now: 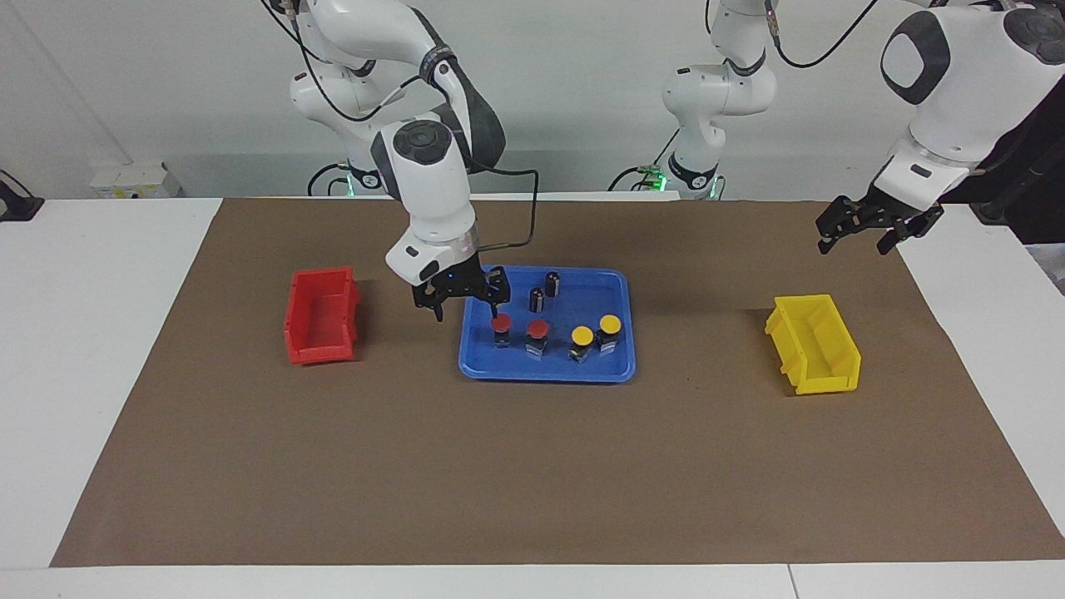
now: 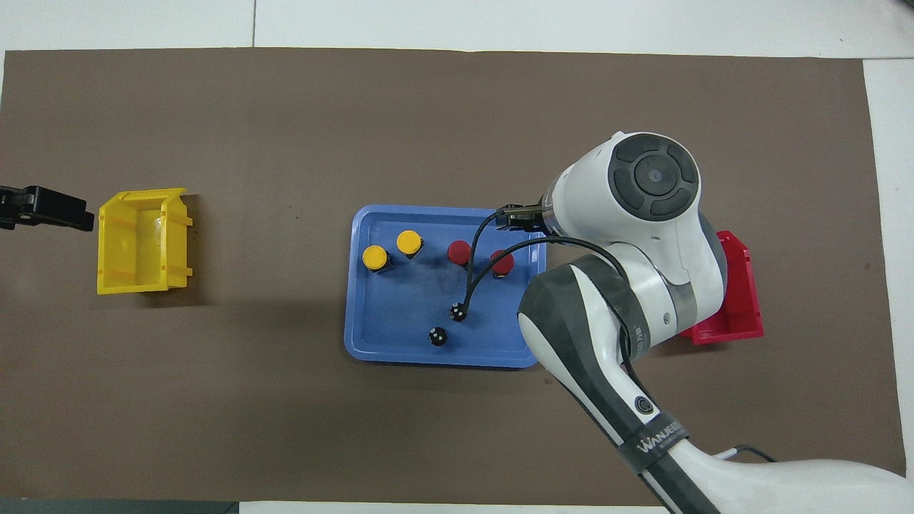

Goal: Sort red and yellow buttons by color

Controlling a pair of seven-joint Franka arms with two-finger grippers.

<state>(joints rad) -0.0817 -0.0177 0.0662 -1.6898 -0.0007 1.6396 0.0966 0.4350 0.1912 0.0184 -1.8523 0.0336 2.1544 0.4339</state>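
Your worktop (image 1: 100,333) is wearing a brown mat (image 1: 532,466). The blue tray (image 1: 616,366) is holding all four buttons (image 1: 537,329). Your right gripper (image 1: 468,309) is hanging jaws wide over a red one, holding nothing. Your left gripper (image 1: 857,237) is waiting, wide too, by the yellow bin (image 1: 815,343).

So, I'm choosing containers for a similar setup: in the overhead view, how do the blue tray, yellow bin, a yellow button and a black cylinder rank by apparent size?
1. blue tray, clearly largest
2. yellow bin
3. yellow button
4. black cylinder, clearly smaller than the button.
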